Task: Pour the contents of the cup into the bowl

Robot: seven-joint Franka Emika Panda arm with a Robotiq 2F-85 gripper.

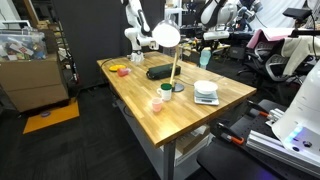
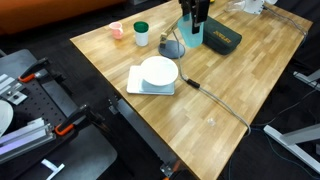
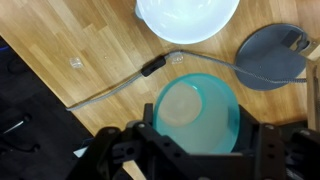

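The gripper (image 3: 200, 142) has its jaws clamped on the pale blue-green tumbler (image 3: 198, 112), held upright, mouth up - presumably so nothing spills early. The white bowl (image 3: 188, 18) lies just ahead, beside the lamp base (image 3: 272, 55).

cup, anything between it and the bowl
Only a lamp cable lies flat between the cup and the bowl. The lamp base sits off to one side. Nothing upright shows in that gap in the wrist view.
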